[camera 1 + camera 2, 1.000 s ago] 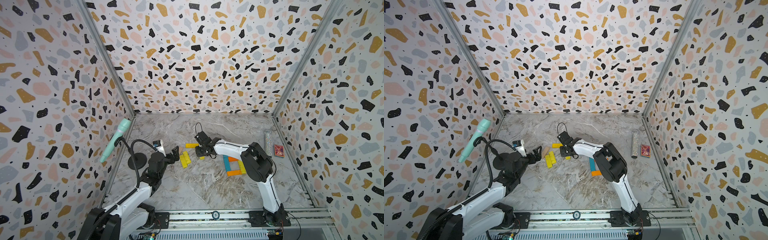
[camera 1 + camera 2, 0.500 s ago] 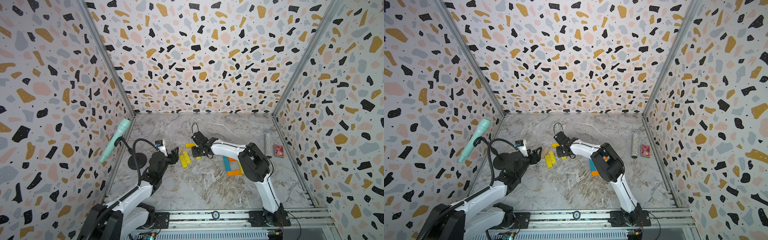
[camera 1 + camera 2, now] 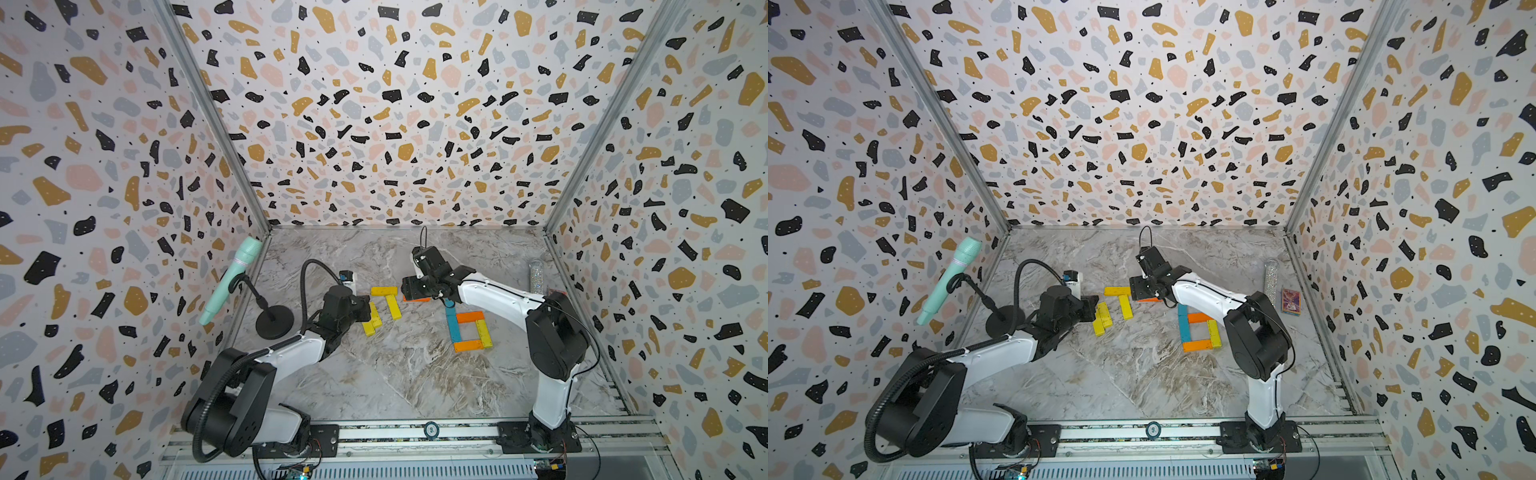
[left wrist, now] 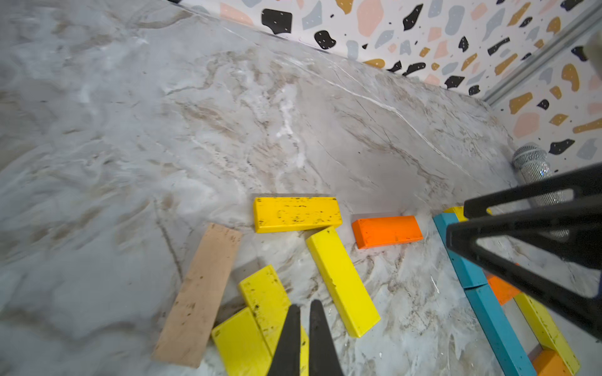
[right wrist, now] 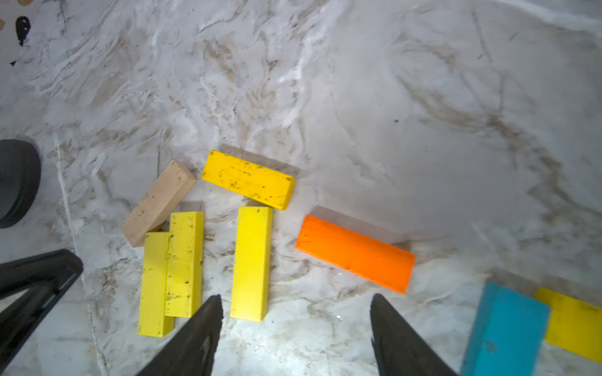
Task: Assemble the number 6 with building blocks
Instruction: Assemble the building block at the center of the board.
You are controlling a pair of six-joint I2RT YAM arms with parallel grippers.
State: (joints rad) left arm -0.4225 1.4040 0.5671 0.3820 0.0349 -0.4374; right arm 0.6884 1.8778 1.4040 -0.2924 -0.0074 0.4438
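Now the right hand point(image 5: 295, 297) stands open just beside the loose orange block point(image 5: 355, 254); the left hand point(image 4: 304, 306), farther off, is closed on nothing.

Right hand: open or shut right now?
The right hand is open: in the wrist view its fingers stand wide apart, nothing between them.

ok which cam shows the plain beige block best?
Left wrist: the beige block lies whole and large, nothing over it. Right wrist shows it smaller, beside two yellow blocks. In both top views it's apparently hidden behind the left gripper.
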